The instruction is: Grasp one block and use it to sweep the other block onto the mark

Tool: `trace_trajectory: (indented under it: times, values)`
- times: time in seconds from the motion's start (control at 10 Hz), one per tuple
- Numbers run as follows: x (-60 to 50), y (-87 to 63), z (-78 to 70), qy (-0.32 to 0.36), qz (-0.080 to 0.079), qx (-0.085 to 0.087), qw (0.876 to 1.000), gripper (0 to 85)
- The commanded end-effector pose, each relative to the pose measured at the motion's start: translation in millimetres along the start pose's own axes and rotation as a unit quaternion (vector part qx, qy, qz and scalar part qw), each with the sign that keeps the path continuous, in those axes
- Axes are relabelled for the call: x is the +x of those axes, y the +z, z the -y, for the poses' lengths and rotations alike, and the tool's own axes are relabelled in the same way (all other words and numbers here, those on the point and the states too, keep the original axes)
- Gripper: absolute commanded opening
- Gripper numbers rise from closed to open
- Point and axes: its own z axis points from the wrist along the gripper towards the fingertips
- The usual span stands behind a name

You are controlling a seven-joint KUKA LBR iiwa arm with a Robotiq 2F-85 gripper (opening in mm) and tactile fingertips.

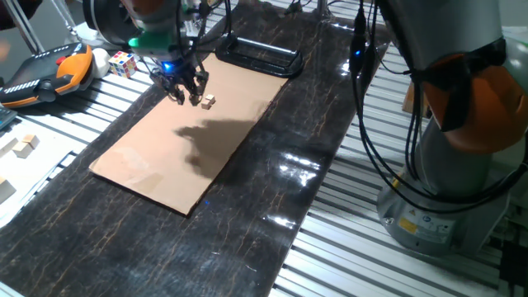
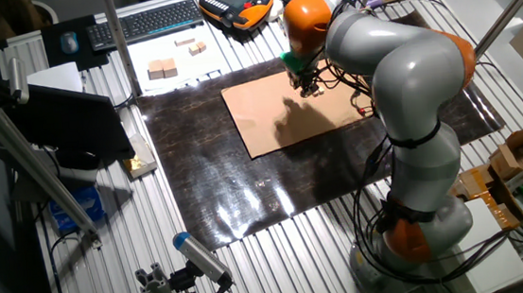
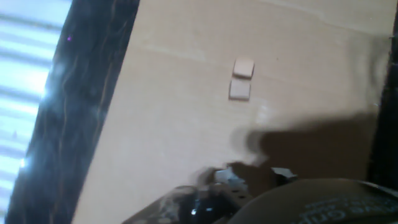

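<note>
**Caller:** Slatted metal is seen across the tabletop, with a dark marbled mat laid over it and a brown cardboard sheet placed on the mat. At the far end of the mat a black frame is seen.

**Analyst:** And the arm is bent over the far part of that sheet. The claw is held well above the cardboard, fingers pointed down.

**Caller:** Is anything gripped?

**Analyst:** Nothing is gripped. The fingers are seen apart, with a gap between them, and in the hand view the tips are lost in blur at the bottom edge.

**Caller:** The blocks, then.

**Analyst:** Two small tan blocks are shown in the hand view, lying on the cardboard one just beside the other, nearly touching. In one fixed view they are read as a single pale shape just to the side of the claw, not between the fingers.

**Caller:** And the mark?

**Analyst:** No dot can be made out on the cardboard; a dark shadow is thrown over part of the sheet.

**Caller:** Off the mat, a multicoloured puzzle cube is spotted beside an orange and black handheld controller.

**Analyst:** A keyboard is noted at the far edge in the other fixed view, with spare wooden blocks set out on white paper near it.
</note>
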Motion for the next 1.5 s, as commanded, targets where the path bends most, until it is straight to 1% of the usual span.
trace_trajectory:
  times: [0.0, 0.1, 0.3, 0.4, 0.5, 0.6, 0.7, 0.9, 1.0, 1.1, 1.4]
  values:
    - [1.7, -4.6, 3.7, -0.043, -0.012, -0.005, 0.999, 5.7]
    - [3.6, -8.8, 8.4, -0.062, -0.017, -0.006, 0.998, 0.7]
    - [3.1, -18.3, 16.8, -0.085, -0.019, -0.006, 0.996, 0.7]
    - [1.4, -22.0, 20.5, -0.097, -0.024, -0.006, 0.995, 0.7]
    - [-2.3, -26.0, 24.1, -0.107, -0.036, -0.006, 0.994, 0.7]
    - [-6.8, -29.9, 27.3, -0.121, -0.043, -0.006, 0.992, 0.7]
    - [-11.8, -33.3, 31.1, -0.134, -0.044, -0.003, 0.990, 0.7]
    - [-20.4, -39.1, 39.2, -0.153, -0.041, -0.005, 0.987, 0.7]
    - [-21.7, -40.5, 41.6, -0.165, -0.041, -0.006, 0.985, 0.7]
    - [-21.4, -41.1, 42.3, -0.181, -0.042, -0.003, 0.983, 0.7]
    - [-19.2, -42.3, 44.5, -0.202, -0.052, 0.001, 0.978, 0.7]
